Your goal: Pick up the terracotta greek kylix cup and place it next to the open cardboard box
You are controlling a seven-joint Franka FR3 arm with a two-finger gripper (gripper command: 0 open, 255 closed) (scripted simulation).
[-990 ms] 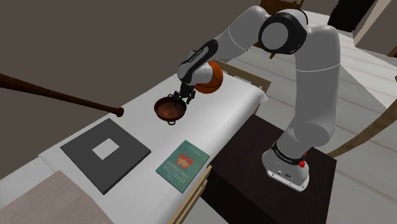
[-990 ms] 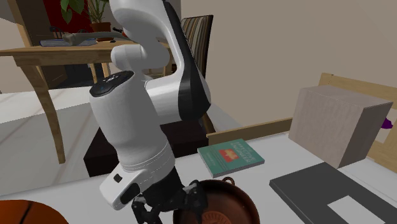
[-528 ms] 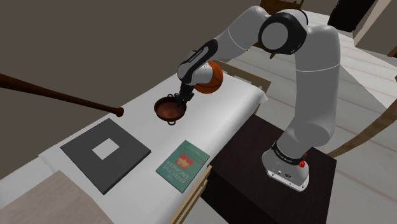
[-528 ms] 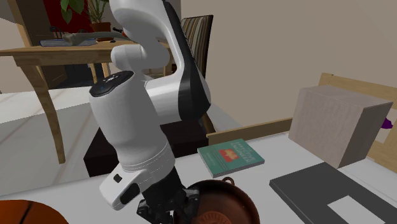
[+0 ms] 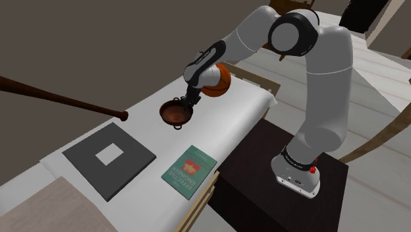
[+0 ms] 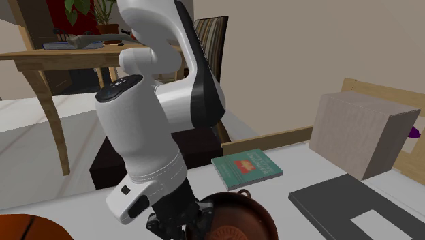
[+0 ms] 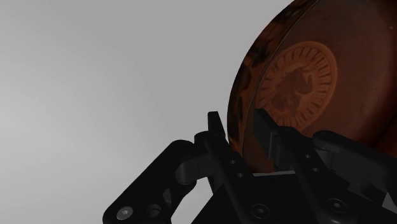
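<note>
The reddish-brown kylix cup (image 5: 174, 113) stands on the white table (image 5: 250, 99), a shallow bowl with small side handles and a round medallion inside (image 7: 299, 76). My black gripper (image 5: 190, 100) comes down at the cup's edge on the side towards the orange ball. In the wrist view the gripper (image 7: 240, 124) is shut on the cup's rim, one finger outside the wall and one inside. In the second exterior view the gripper (image 6: 185, 223) and the cup (image 6: 235, 221) sit at the bottom edge. The pale cardboard box (image 5: 39, 207) (image 6: 364, 133) stands at the table's far end.
An orange ball (image 5: 217, 79) (image 6: 27, 228) lies just behind the arm's wrist. A green book (image 5: 190, 169) (image 6: 246, 167) and a dark grey slab with a white square (image 5: 109, 156) (image 6: 361, 211) lie between cup and box. A brown bat (image 5: 59, 99) juts over the table.
A second ago the fingers stood apart around the cup's rim; they have since closed on it. The cup and arm have not moved since.
</note>
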